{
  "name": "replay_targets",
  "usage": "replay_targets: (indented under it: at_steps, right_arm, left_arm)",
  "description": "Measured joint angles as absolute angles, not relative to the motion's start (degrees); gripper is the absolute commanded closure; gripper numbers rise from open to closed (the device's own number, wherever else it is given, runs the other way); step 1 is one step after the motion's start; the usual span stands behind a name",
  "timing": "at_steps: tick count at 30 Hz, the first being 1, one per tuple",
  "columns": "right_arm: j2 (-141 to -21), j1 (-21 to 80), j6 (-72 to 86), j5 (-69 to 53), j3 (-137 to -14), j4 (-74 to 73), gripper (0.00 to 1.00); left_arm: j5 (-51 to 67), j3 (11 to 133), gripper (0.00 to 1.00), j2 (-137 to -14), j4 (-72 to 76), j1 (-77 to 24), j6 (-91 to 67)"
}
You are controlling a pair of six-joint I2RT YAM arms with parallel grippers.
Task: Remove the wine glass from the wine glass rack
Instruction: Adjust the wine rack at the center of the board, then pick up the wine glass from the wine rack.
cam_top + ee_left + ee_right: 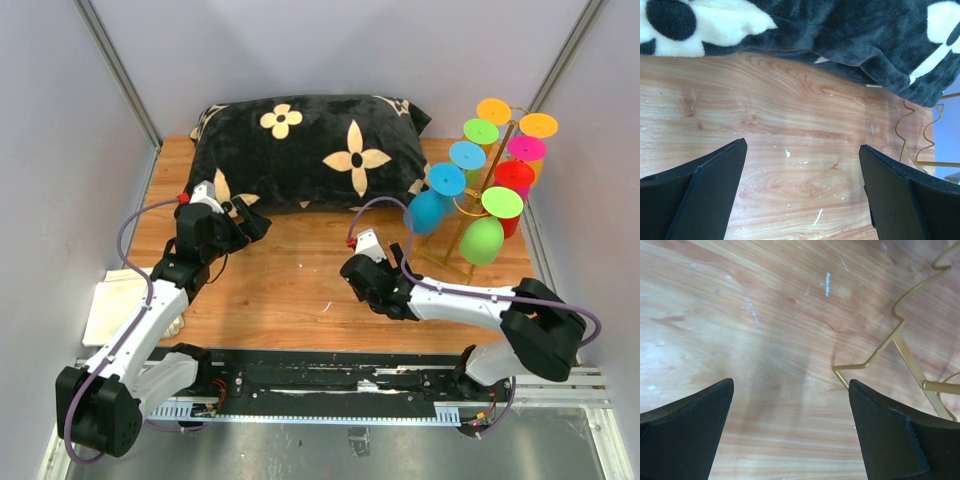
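Note:
The gold wire wine glass rack [478,205] stands at the table's right side. Several coloured wine glasses hang on it upside down, among them a blue one [428,211], a green one [483,240] and a red one [514,182]. My right gripper [378,285] is open and empty, low over the wood just left of the rack. Its wrist view [791,381] shows the rack's wire base [890,340] by the right finger. My left gripper [253,222] is open and empty at the pillow's front edge. Its wrist view [802,145] shows bare wood and the rack base [905,135] far right.
A large black pillow with cream flowers [310,150] fills the back of the wooden table [290,290]; it also shows in the left wrist view [850,35]. A white folded cloth [110,310] lies off the left edge. Grey walls close in on both sides.

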State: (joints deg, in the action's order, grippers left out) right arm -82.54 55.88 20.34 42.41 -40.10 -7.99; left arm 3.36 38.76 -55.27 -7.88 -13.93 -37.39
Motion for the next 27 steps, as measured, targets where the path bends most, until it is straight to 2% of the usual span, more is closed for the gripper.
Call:
replay_targets:
  at_steps: [10,18,22,27]
  right_arm:
    - [-69.43,62.81,14.70,33.26,-49.34,-15.40,0.02]
    - [-54.19,63.31,8.32,28.03,-61.84,-19.73,0.02]
    - [-53.74,63.29,5.85,30.24,-69.41,-23.81,0.02]
    - [-55.83,62.19,2.46,36.01,-76.82,-28.99,0.02]
  left_arm:
    - [6.61,41.74,0.00,-55.18,-8.64,-13.93,-37.54]
    - [14.46,46.63,0.03,-56.62,-5.23,-13.96,-39.64]
    - [16.97,48.12,0.03,-59.11,-2.96,-15.84,-41.10]
    - [17.78,54.76,0.03,-65.63,-1.28,-24.03,-41.80]
